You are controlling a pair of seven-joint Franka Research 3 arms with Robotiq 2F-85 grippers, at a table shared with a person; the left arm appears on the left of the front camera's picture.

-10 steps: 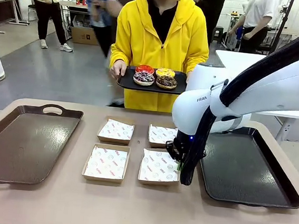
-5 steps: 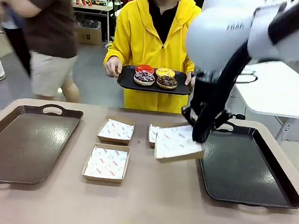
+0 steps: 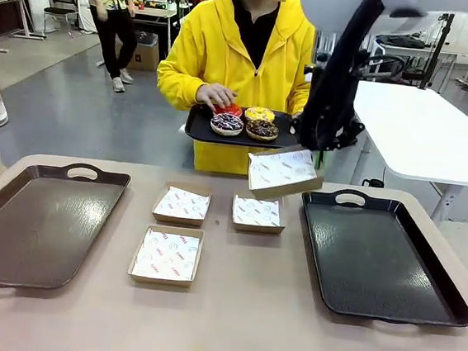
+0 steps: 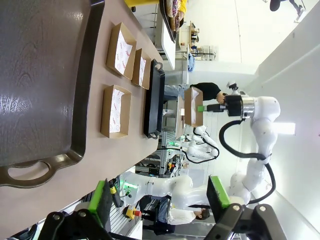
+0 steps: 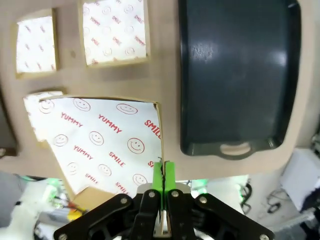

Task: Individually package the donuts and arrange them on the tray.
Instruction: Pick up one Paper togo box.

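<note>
Tan table [image 3: 227,328], grey floor [image 3: 82,119]; three paper-lined boxes [image 3: 167,254]; donuts [image 3: 227,123] on person's tray [image 3: 197,129]; right gripper [image 5: 163,172] pinches fourth box [image 3: 282,172]; left gripper [image 4: 159,192] wide.

The right arm [image 3: 325,6] has a glossy white shell, with a black cable sleeve running toward six o'clock. The right gripper [image 5: 162,180] and left gripper [image 4: 158,196] are black with green pads. The person [image 3: 270,63] wears a yellow hoodie over black.

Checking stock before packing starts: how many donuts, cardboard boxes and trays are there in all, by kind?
Donuts: 4
Cardboard boxes: 4
Trays: 3
Total: 11
</note>
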